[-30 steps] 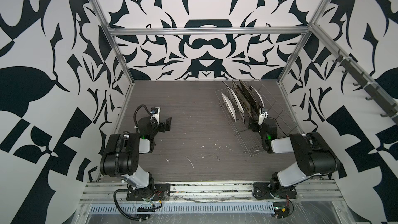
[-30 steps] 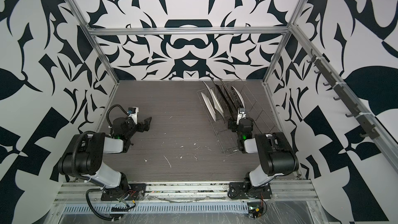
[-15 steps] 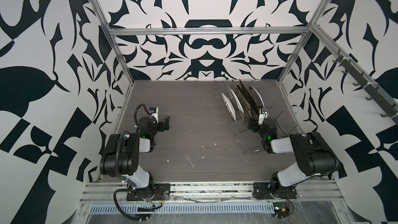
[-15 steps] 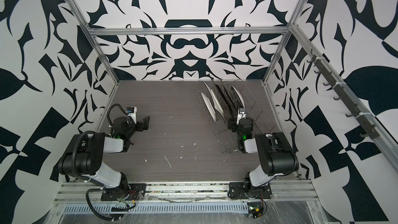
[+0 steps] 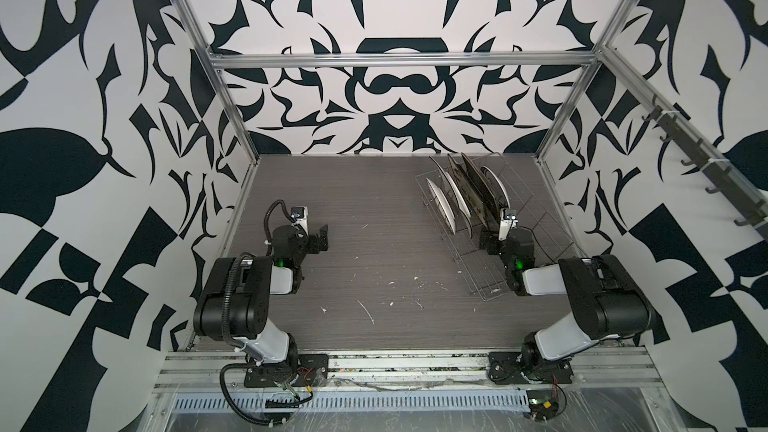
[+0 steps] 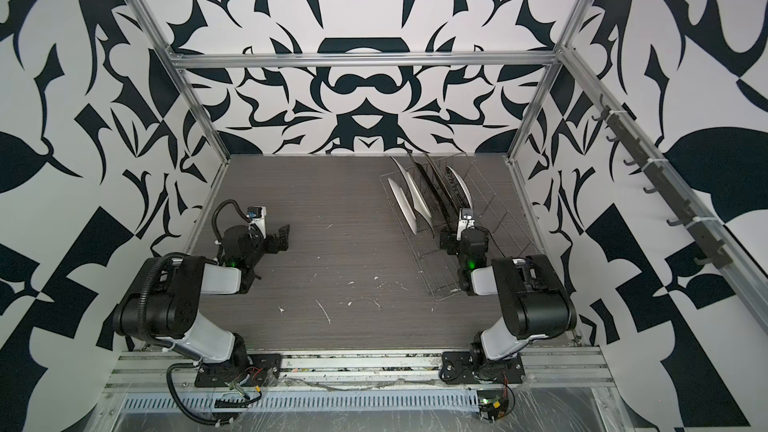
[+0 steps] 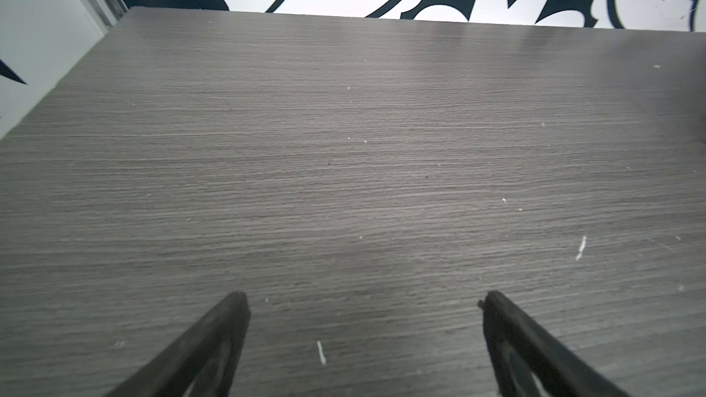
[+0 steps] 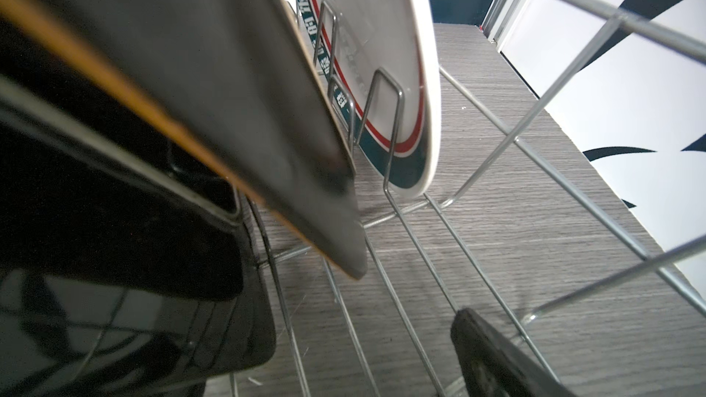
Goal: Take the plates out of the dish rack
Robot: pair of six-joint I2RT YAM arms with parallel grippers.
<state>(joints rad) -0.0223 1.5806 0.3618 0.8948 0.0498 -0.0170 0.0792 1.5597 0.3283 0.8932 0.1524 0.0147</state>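
— Where are the plates sitting right now?

— They are all standing on edge in the long silver wire dish rack (image 5: 484, 274). It is lying toward the far right corner of the grey wood-grain worktop (image 5: 374, 251). The mixed row of white and black plates (image 5: 455, 201) is filling the rack's far half. Each plate is leaning between upright tines, which are keeping it off its neighbour. The near half is showing only bare wire.

— What is the right pincer doing?

— The right pincer (image 5: 488, 241) is reaching low into the rack at the near end of the row, jaws spread wide and gripping nothing. In the right wrist view one finger (image 8: 493, 353) is showing above the rack's floor wires. The other is hiding behind the glossy black square plate (image 8: 114, 253). Beyond it, a grey-looking flat plate with an orange edge (image 8: 229, 101) and a round white plate with a dark band and red line (image 8: 386, 47) are leaning. The pincer is probably lining up to straddle the black plate's edge, since that plate is closest to it.

— Is the left one helping?

— Not yet. The left pincer (image 7: 363, 297) is hovering wide open over bare worktop near the left edge, well apart from the rack. That open stretch is likely serving as the landing place. No plate is lying outside the rack, so the unloading is only beginning.
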